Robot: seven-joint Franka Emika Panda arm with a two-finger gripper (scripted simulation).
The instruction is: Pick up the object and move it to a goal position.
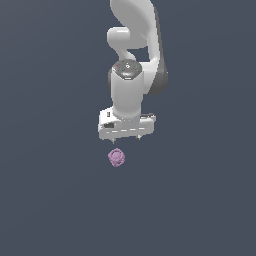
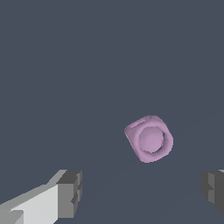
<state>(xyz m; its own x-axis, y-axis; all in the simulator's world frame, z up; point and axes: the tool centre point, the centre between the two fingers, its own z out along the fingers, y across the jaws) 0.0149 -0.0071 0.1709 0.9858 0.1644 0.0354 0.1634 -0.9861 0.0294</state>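
A plain dark grey-blue surface point(image 1: 50, 200) is filling the whole scene, with no marks on it. The white arm point(image 1: 131, 75) is reaching down over it, and the tool point(image 1: 126, 139) is hanging above the object point(image 1: 116, 158), not touching it. The object is lying alone on the surface, just under the tool and a little toward the exterior view's left.

In the wrist view the two fingers point(image 2: 70, 193) are standing wide apart and are holding nothing; the object point(image 2: 149, 139) is sitting ahead of the gap between them, not yet inside it.

So I am judging that the task is only beginning: the descent, the grasp, the lift and the carrying are all left. No goal marker is showing. Nothing else is lying around, and nothing is blocking the way down.
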